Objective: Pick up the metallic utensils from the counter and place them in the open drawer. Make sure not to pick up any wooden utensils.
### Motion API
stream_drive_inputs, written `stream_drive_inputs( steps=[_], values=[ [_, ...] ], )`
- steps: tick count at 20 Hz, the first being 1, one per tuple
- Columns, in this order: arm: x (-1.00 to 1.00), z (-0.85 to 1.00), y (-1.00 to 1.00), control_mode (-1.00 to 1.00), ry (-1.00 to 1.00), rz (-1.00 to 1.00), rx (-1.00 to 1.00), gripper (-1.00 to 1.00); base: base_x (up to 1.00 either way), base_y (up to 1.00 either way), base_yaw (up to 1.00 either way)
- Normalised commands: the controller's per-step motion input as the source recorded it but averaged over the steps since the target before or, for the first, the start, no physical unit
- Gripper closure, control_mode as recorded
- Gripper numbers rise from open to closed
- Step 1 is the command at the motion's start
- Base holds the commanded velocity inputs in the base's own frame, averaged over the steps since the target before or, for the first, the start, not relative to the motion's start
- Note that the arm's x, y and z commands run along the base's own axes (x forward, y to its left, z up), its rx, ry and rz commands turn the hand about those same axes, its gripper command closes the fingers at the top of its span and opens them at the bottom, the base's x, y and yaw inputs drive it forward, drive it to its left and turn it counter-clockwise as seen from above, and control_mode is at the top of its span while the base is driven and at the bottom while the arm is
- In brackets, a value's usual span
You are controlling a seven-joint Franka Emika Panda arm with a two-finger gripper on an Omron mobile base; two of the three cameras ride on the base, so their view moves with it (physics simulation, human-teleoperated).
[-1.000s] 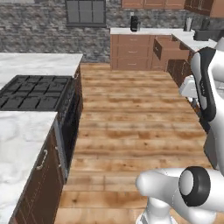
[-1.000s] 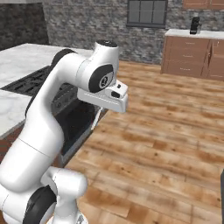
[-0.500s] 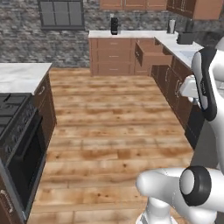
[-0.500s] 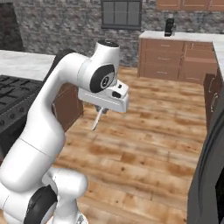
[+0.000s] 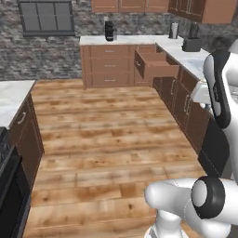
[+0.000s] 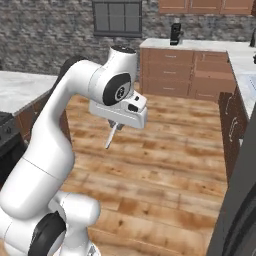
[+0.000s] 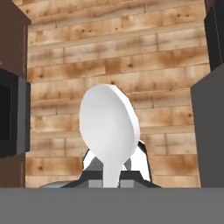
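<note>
My gripper [image 6: 115, 126] hangs over the wooden floor, shut on a slim white metallic spoon [image 6: 111, 138] that points down and a little to the left. From the hand view, the spoon's [image 7: 108, 124] pale oval bowl stands up between the dark fingertips of the gripper [image 7: 112, 176], with floor planks behind it. The open drawer [image 5: 155, 64] juts out of the reddish-brown cabinets at the back right, and nothing shows inside it. The white marble counter [image 5: 11, 98] lies at the left edge, and its near end [image 6: 20, 88] is bare.
A black oven front [image 5: 11, 201] stands under the counter at lower left. The back wall top carries a dark coffee machine [image 5: 109, 31] and a toaster [image 5: 191, 43]. Cabinets [image 5: 186, 109] line the right side. Wide wooden floor [image 5: 111, 135] lies between.
The whole picture has swung: the base has turned away from the cooktop toward the back cabinets, so the open drawer now sits closer to the middle. The spoon stays in the shut gripper.
</note>
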Motion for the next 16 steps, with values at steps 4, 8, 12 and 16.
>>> stream_drive_inputs(
  steps=[4,8,12,16],
  values=[
    [0.0,0.0,0.0,1.0,0.0,0.0,0.0,1.0,1.0,-0.03,-0.12],
    [0.0,0.0,0.0,1.0,0.0,0.0,0.0,1.0,1.0,-0.06,-0.12],
    [0.0,0.0,0.0,1.0,0.0,0.0,0.0,1.0,1.0,-0.17,-0.13],
    [0.0,0.0,0.0,1.0,0.0,0.0,0.0,1.0,1.0,-0.21,-0.14]
  ],
)
